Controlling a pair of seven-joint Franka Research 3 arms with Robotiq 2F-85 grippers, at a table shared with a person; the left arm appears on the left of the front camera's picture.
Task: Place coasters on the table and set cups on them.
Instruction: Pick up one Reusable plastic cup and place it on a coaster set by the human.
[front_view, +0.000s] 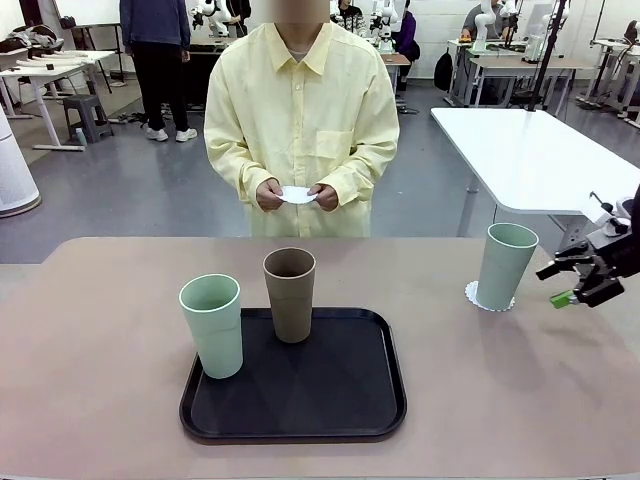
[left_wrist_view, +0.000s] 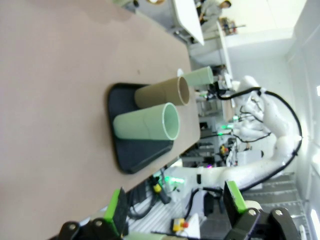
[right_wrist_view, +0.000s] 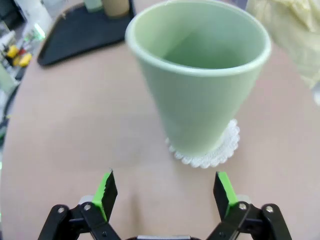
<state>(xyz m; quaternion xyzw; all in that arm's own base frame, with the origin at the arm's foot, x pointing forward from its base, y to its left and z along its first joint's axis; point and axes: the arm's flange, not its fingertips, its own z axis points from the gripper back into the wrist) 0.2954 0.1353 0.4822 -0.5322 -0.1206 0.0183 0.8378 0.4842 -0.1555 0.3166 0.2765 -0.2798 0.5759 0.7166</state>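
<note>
- Right wrist view: my right gripper (right_wrist_view: 165, 192) stands wide open and empty, green pads apart, touching nothing.
- It points slantwise down and low at a pale mint green tapered tumbler (right_wrist_view: 200, 75), upright just ahead on a round white lacy paper doily (right_wrist_view: 220, 152).
- That pair sits on the matte beige-pink table (front_view: 100, 400), towards its right side.
- My left gripper (left_wrist_view: 175, 204) is open too, holding nothing, well apart from the black rectangular tray (front_view: 340, 400).
- A second mint green tumbler (front_view: 212, 325) and a brown tumbler (front_view: 290, 293) stand on the tray.
- Across the table, a person in a pale yellow shirt (front_view: 300, 100) holds a second white doily (front_view: 297, 195).
</note>
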